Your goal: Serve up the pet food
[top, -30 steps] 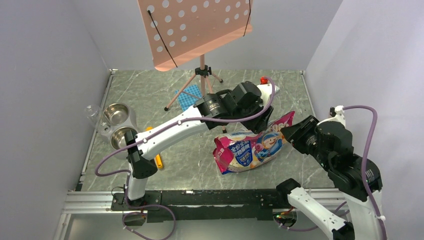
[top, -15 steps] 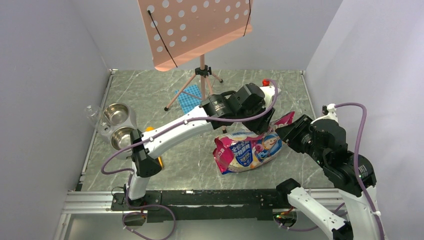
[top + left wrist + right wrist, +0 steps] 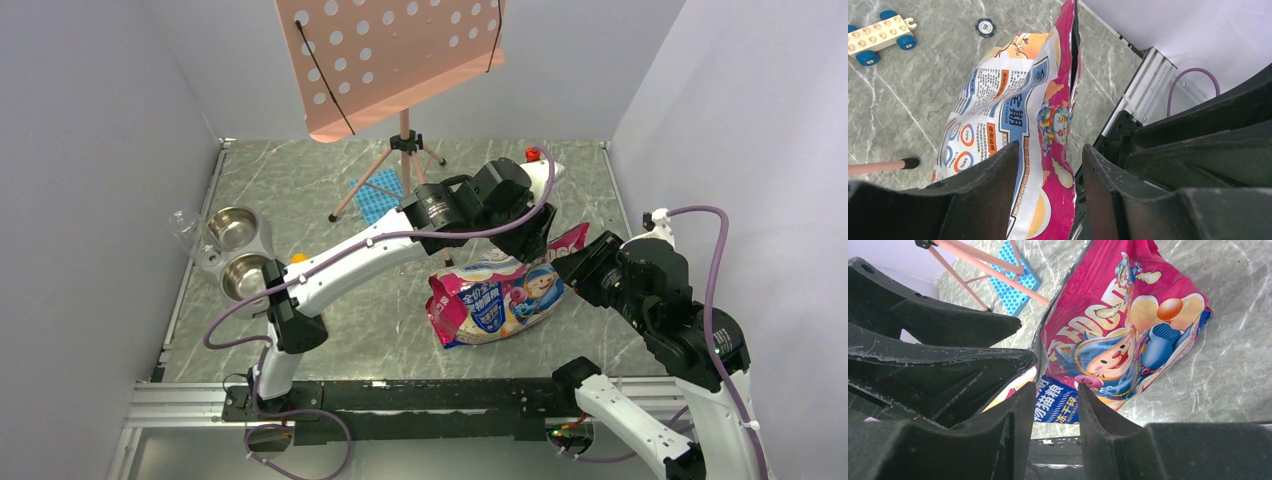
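The pink-and-blue foil bag (image 3: 500, 298) lies on the marble table, its opened end toward the right. No pet food shows; it is hidden inside the bag. My left gripper (image 3: 533, 243) is open at the bag's upper right corner. In the left wrist view the bag's top edge (image 3: 1060, 115) runs between the spread fingers of the left gripper (image 3: 1051, 147), unclamped. My right gripper (image 3: 572, 265) is open and empty just right of the bag. In the right wrist view the right gripper (image 3: 1055, 387) faces the bag (image 3: 1118, 335), with a left finger (image 3: 948, 365) beside it.
A double steel bowl stand (image 3: 238, 250) sits at the left edge, with a bit of the yellow scoop (image 3: 297, 258) beside the left arm. A pink music stand (image 3: 395, 60) and blue mat (image 3: 378, 195) stand behind. A toy car (image 3: 879, 37) and a chip (image 3: 985, 26) lie past the bag.
My right gripper is still about where it was, by the bag's open end. My left gripper has shifted slightly right over the bag's corner. The bag has not moved.
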You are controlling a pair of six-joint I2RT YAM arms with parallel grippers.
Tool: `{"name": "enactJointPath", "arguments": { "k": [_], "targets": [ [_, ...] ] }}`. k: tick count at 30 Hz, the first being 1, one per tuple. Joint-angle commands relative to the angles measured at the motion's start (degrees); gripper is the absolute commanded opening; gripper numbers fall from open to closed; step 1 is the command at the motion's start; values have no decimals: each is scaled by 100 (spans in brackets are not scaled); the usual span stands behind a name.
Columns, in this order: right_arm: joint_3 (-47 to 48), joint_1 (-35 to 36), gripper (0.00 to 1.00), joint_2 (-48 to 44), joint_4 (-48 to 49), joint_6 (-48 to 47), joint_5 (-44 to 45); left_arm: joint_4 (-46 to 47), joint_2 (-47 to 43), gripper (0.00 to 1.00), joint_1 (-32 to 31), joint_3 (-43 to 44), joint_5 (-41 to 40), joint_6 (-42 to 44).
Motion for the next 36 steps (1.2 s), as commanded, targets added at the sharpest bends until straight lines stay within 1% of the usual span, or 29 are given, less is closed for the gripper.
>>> {"name": "enactJointPath", "arguments": {
  "k": [1,6,12,15,19,21,27,29,31,35,36],
  "targets": [
    [67,17,40,-70,5,-49,146,43,93,51,-11,287,88,-90],
    [56,18,40,-87,-10,-52,171,53,35,40,-13,105,-22,-42],
    [2,18,40,-65,81,-56,140,-68,71,30,-18,44,-79,65],
    [1,22,40,3,125,-46,137,-122,119,29,-34,59,-98,114],
    [-3,19,40,73,167,145,213,-148,130,32,-68,-7,-144,170],
    [1,22,40,128,192,228,252,-195,135,32,-87,-46,-172,201],
    [-13,22,38,254,381,206,192,-406,75,21,-114,-223,-222,273],
    [-68,20,38,231,458,186,144,-430,16,18,-123,-274,-468,309],
    [-150,17,36,207,500,190,88,-433,-30,15,-132,-303,-545,333],
    [-370,16,34,148,700,97,-104,-447,-68,10,-135,-308,-528,372],
    [-434,21,34,129,779,82,-160,-472,-60,8,-140,-283,-493,390]
  ]
}}
